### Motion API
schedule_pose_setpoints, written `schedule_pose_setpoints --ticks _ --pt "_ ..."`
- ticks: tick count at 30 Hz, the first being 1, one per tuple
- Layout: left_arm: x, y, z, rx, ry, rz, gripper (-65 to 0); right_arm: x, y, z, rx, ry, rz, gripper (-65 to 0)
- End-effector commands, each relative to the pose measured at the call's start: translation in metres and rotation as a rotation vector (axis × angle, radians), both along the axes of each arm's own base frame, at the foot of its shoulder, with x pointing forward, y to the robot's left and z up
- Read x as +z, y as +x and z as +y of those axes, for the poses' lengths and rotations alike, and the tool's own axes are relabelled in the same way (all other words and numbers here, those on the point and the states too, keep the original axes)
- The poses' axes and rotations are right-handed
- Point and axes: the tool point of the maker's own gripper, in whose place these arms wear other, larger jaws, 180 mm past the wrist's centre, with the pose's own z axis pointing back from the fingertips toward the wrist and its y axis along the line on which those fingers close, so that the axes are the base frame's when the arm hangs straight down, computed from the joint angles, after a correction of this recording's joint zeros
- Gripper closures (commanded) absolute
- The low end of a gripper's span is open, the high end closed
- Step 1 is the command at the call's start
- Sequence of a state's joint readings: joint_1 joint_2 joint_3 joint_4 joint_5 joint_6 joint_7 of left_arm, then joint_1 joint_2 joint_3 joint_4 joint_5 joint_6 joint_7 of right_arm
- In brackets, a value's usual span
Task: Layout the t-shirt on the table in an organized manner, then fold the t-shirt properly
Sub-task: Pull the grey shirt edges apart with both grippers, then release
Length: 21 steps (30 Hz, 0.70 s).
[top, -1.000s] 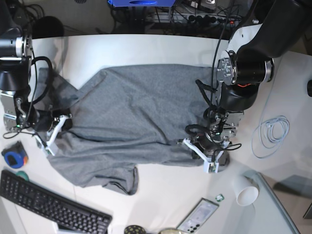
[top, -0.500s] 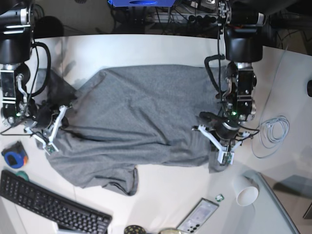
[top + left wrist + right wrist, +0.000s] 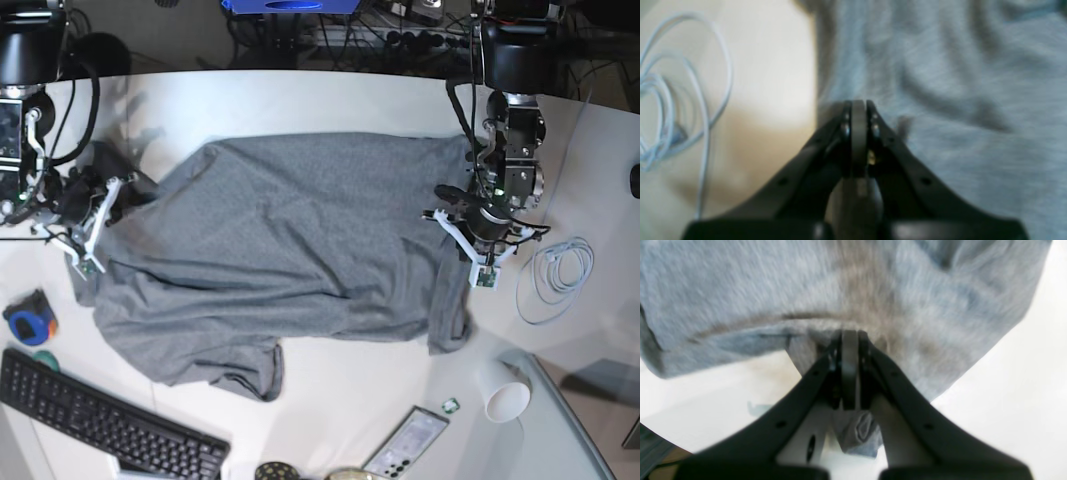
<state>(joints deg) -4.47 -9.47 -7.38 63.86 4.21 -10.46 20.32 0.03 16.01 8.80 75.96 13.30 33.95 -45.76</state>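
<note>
The left claw [image 3: 478, 262], at the right of the scene, was pinched together on the right edge of the t-shirt [image 3: 290, 250], and the right claw [image 3: 85, 252], at the left, was clamped on the shirt's left edge. Between them the grey t-shirt lay spread and rumpled across the middle of the white bench [image 3: 300, 95], one sleeve pointing toward the near side. A coiled pale cable [image 3: 555, 275] lay just right of the left claw, and a black keyboard [image 3: 100, 425] sat at the near left corner.
</note>
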Motion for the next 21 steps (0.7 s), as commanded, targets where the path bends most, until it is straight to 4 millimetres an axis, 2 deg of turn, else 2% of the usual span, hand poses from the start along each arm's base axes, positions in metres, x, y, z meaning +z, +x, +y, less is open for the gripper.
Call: schedule_pose_setpoints --ticks 1,3,6,11,14,17,20,21 --pt "0.010 0.015 0.003 0.003 -0.002 -0.050 0.0 0.004 0.007 -0.004 -0.009 0.005 -0.021 -1.4" --pt "0.001 0.019 0.004 0.008 -0.015 -0.048 0.0 -0.008 -0.001 -0.007 -0.027 0.013 0.020 -1.4" --pt "-0.009 0.029 0.003 0.016 -0.036 -0.045 0.0 -0.021 0.001 -0.011 -0.061 0.043 0.038 -1.4" --pt "-0.009 0.057 0.003 0.035 -0.073 -0.068 0.0 -0.044 0.017 -0.012 -0.141 0.122 0.059 -1.4" --pt "-0.001 0.075 0.002 0.042 -0.087 -0.090 0.0 -0.047 0.035 -0.013 -0.187 0.167 0.046 -1.4" --pt "0.010 0.086 0.002 0.043 -0.089 -0.114 0.0 -0.041 0.051 -0.014 -0.200 0.180 0.021 -1.4" --pt "0.035 0.099 0.004 0.036 -0.079 -0.187 0.0 -0.031 0.062 -0.016 -0.197 0.176 -0.009 -1.4" --pt "0.038 0.096 0.006 0.032 -0.071 -0.201 0.0 -0.025 0.067 -0.017 -0.190 0.171 -0.031 -1.4"
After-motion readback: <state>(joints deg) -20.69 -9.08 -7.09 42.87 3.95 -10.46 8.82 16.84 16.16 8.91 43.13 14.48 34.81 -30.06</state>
